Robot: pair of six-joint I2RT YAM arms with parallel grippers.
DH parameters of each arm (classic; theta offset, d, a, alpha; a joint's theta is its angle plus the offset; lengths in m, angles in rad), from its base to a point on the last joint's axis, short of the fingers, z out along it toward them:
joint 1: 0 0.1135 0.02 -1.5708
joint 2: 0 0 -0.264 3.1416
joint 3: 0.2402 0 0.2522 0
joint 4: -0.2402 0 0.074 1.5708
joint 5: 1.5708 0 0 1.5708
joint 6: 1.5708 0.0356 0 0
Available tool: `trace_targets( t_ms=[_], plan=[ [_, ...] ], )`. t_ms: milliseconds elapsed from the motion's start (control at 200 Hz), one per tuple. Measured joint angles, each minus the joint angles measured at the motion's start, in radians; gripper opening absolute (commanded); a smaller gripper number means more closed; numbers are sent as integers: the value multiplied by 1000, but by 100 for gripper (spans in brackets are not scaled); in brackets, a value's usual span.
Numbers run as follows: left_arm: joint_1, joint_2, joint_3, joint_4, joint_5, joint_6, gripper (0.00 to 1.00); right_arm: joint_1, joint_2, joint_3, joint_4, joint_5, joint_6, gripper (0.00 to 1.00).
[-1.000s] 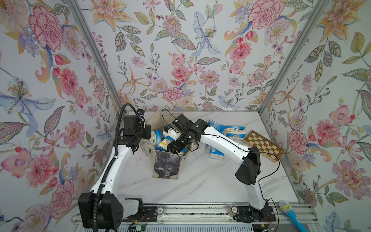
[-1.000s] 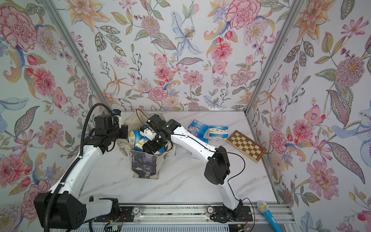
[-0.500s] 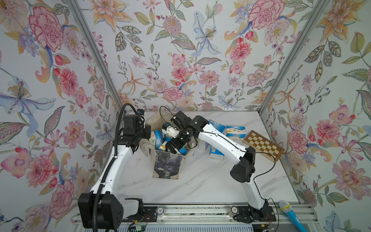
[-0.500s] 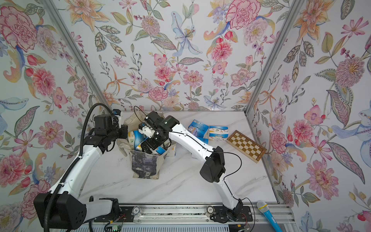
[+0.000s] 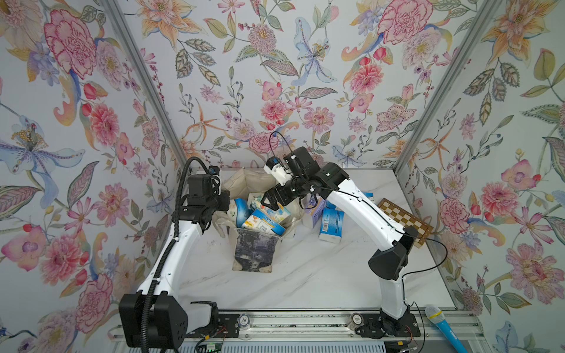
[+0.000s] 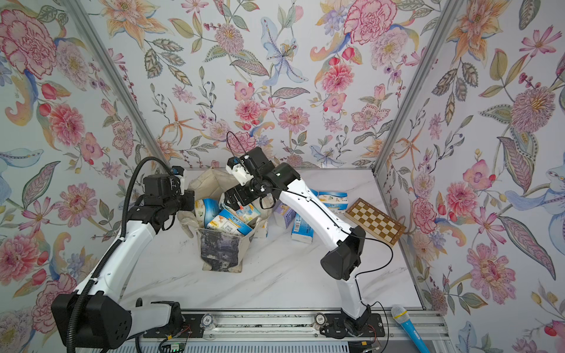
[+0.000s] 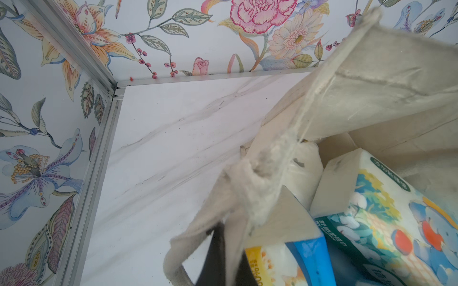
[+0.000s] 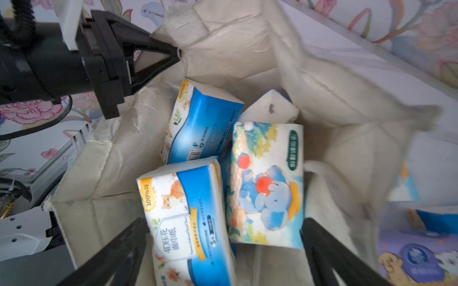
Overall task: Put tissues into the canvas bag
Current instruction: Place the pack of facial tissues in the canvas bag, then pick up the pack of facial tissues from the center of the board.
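Cream canvas tote bag (image 5: 253,250) with dark printed panel, upright and open-mouthed toward the white marble worktop's (image 5: 305,275) rear edge, left of centre.
Contents: several blue-and-white plastic-wrapped tissue packs (image 8: 267,188), heaped to the rim. Left gripper (image 8: 178,52) clenched on the bag's cream rim. Right gripper (image 5: 270,201) released, fingers (image 8: 111,252) spread wide above the packs, grasping nothing. Further packs (image 5: 330,224) lie just beside the bag, toward the right edge.

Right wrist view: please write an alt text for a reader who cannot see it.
An open bag, seen from above, holds at least four packs. The right gripper, jaws open, hangs over them, and the left gripper pinches the bag's rim. A lavender pack lies outside the bag.
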Motion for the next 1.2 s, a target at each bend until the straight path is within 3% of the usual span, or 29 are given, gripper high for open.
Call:
trace_targets(
  t_ms=[215, 380, 676, 1201],
  plan=[
    [1, -6, 0, 0, -7, 0, 0, -182, -313, -429, 245, 111, 130, 100],
    [5, -13, -1, 0, -7, 0, 0, -317, -422, -645, 306, 249, 198, 97],
    [6, -18, -7, 0, -7, 0, 0, -360, -419, -896, 296, 314, 285, 98],
    [6, -19, -7, 0, -8, 0, 1, -360, -255, -989, 342, 246, 346, 99]
  ],
)
